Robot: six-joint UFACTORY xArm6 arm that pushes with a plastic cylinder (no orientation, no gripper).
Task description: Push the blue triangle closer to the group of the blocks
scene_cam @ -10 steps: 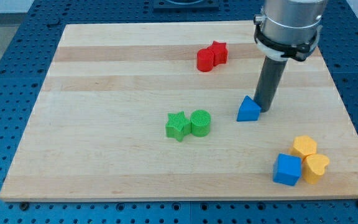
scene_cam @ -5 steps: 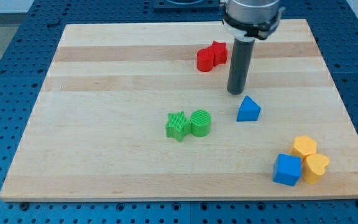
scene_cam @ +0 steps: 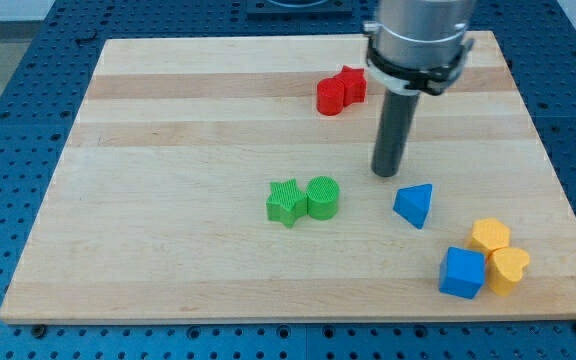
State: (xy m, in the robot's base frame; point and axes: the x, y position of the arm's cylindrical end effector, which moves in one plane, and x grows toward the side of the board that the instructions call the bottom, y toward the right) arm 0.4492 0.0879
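**Rod tip stands just above the blue triangle, clear of it**

Planted on the wooden board [scene_cam: 168,120], my tip [scene_cam: 386,173] sits a little toward the view's top and left of the blue triangle [scene_cam: 414,204]. A narrow strip of bare wood shows between the two, so they are near but not touching. The rod is a plain dark cylinder with nothing attached or held at its end; it rises upright into the grey housing of the arm [scene_cam: 418,35] at the view's top.

The blue triangle lies right of the board's middle, one corner pointing toward the view's bottom. Toward the view's bottom right of it sits a cluster of three blocks: a blue cube [scene_cam: 462,272], a yellow block [scene_cam: 490,236] of rounded many-sided shape just above it, and a yellow heart [scene_cam: 511,268] at the cube's right. The three appear to touch one another. The triangle is near this cluster but apart from it, closest to the upper yellow block.

Left of the triangle, near the board's middle, a green star [scene_cam: 286,201] and a green cylinder [scene_cam: 322,197] stand side by side, touching. Near the view's top, left of the rod, a red cylinder [scene_cam: 330,96] and a red star-like block [scene_cam: 351,84] sit pressed together.
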